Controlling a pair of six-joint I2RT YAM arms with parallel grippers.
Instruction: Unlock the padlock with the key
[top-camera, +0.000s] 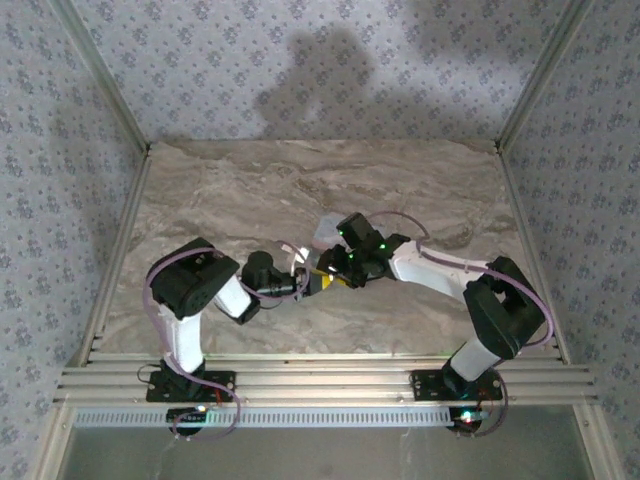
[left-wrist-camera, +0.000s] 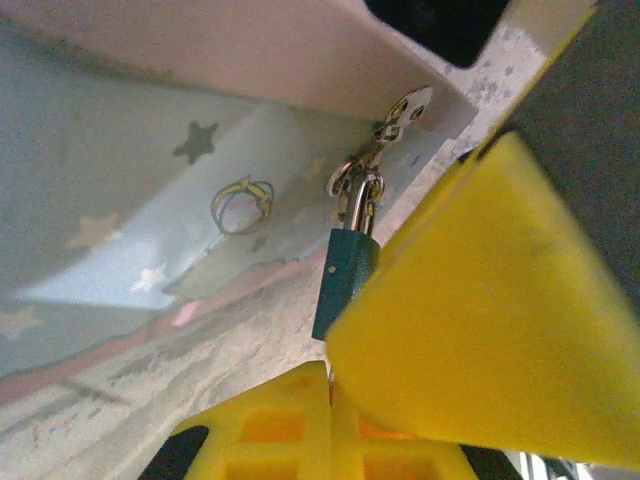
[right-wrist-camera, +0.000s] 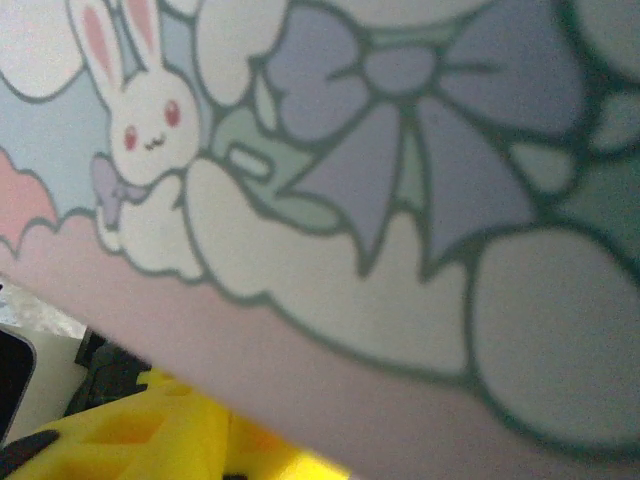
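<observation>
At the middle of the desk (top-camera: 420, 190) from above, the left end effector (top-camera: 298, 282) and right end effector (top-camera: 338, 262) meet just beside a pale tin (top-camera: 325, 230), their finger gaps impossible to tell. At the left wrist, the teal padlock (left-wrist-camera: 345, 275) hangs from the tin's hasp ring (left-wrist-camera: 352, 188), its lower end hidden behind yellow fingers (left-wrist-camera: 480, 320). At the right wrist, the tin's bunny-printed lid (right-wrist-camera: 400, 200) looms over one yellow finger (right-wrist-camera: 120, 435).

No legible text or numbers.

Teal padlock (left-wrist-camera: 345, 280), yellow jaws, pale-blue tin (right-wrist-camera: 420, 230) with stars and bunny.
</observation>
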